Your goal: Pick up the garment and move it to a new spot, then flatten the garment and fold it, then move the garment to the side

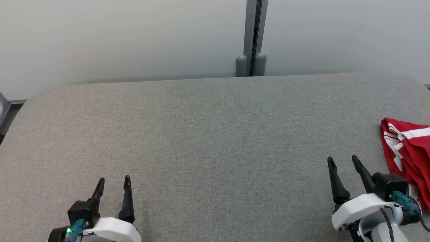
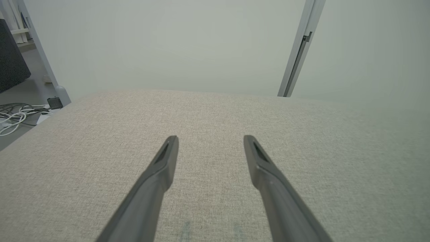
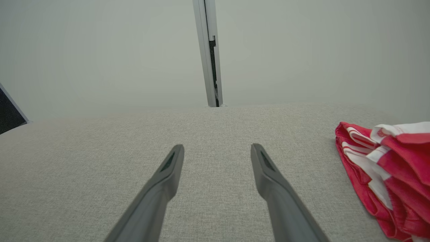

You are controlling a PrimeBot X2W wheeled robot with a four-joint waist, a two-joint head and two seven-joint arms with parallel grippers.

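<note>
A red garment (image 1: 408, 151) with white stripes lies bunched at the right edge of the grey fabric table (image 1: 208, 134); part of it runs out of the head view. In the right wrist view the garment (image 3: 393, 178) lies to the right of the fingers. My right gripper (image 1: 342, 160) is open just left of the garment, not touching it, with nothing between its fingers (image 3: 168, 164). My left gripper (image 1: 113, 180) is open at the lower left, far from the garment, over bare table (image 2: 208, 114).
A pale wall with a grey vertical post (image 1: 253, 37) stands behind the table's far edge. Off the table's left side, cables (image 2: 16, 116) lie on the floor beside a dark panel (image 2: 10, 64).
</note>
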